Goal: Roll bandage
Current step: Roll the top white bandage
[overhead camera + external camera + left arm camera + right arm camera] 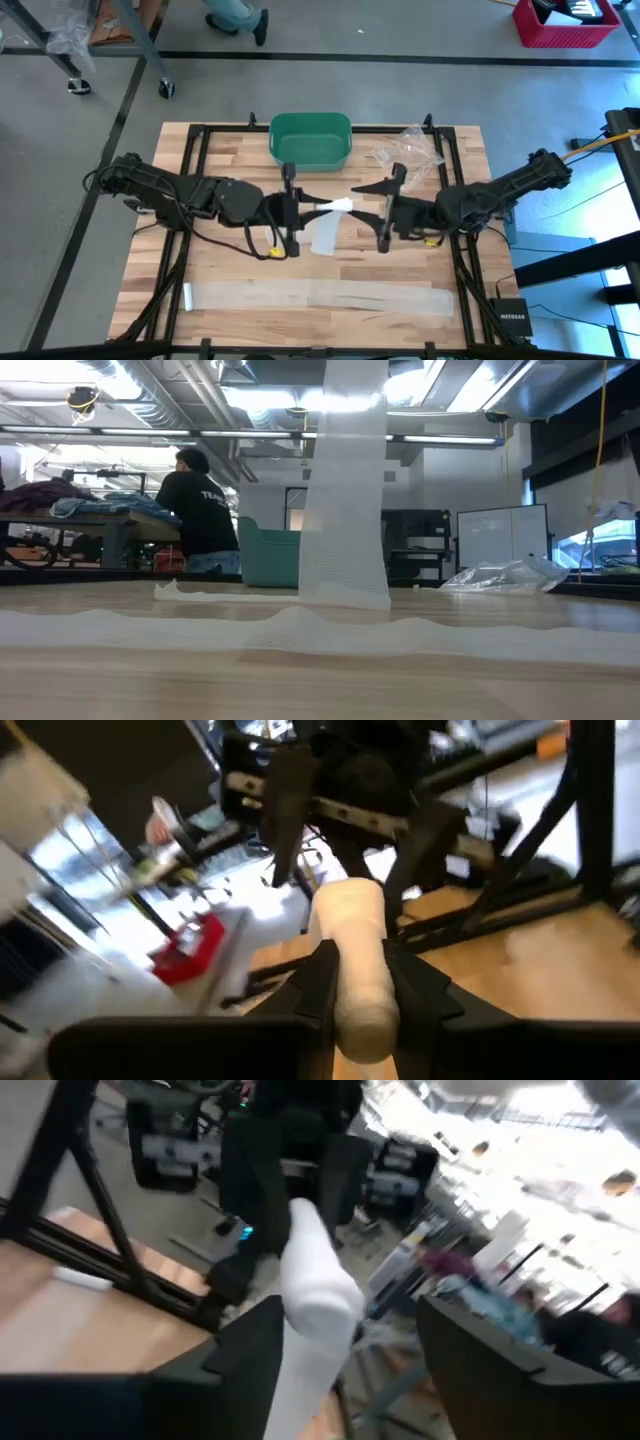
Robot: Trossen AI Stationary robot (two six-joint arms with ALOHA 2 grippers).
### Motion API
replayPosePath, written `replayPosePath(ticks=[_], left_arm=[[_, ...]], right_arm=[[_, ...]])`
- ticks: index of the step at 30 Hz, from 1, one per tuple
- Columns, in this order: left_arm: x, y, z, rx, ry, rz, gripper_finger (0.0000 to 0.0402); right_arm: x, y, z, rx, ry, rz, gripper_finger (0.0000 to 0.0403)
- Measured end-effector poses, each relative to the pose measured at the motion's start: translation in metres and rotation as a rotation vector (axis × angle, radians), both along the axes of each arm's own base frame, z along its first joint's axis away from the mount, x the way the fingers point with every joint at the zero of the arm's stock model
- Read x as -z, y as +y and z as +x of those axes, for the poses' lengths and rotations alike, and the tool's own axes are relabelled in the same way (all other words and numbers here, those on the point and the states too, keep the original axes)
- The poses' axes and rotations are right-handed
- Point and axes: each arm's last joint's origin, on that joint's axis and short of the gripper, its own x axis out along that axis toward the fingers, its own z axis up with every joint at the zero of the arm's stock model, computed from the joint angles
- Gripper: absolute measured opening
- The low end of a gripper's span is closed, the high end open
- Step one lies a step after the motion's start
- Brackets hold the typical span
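While white rolled gauze bandage (358, 960) clamped by left gripper (362, 982) — right gripper (345, 1342) spread wide, clear — hanging tail best kept taut, wraps aligned.

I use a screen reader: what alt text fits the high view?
Seen from above, the left gripper and right gripper face each other mid-table with a white bandage roll between them, its tail hanging to the table. A green bin sits behind, a long strip in front.

Both arms reach inward over the table's middle, wrists facing each other. The left gripper (292, 208), at nine o'clock of centre, has its fingers (318, 982) clamped. The right gripper (388, 208), at three o'clock, stands spread wide.
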Motion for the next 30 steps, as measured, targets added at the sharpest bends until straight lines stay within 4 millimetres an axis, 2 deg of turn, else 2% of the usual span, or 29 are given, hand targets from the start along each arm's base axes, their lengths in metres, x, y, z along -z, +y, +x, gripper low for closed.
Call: replayPosePath(ticks=[5,11,18,25,30], left_arm=[[0.0,-0.005,-0.003,-0.028,0.056,0.264,0.005],[-0.001,-0.008,-0.005,-0.08,0.096,0.416,0.0053],[-0.001,-0.006,-0.005,-0.075,0.118,0.468,0.0045],[-0.001,-0.007,-0.005,-0.061,0.138,0.553,0.0044],[-0.001,-0.007,-0.005,-0.061,0.14,0.555,0.0043]], right_arm=[[-0.015,-0.01,-0.021,-0.023,0.046,0.121,0.0245],[-0.02,-0.015,-0.037,-0.108,0.061,0.179,0.0245],[-0.019,-0.03,-0.03,-0.155,0.079,0.206,0.0246],[-0.019,-0.054,-0.023,-0.084,0.063,0.222,0.0246],[-0.015,-0.053,-0.016,-0.153,0.091,0.24,0.0246]])
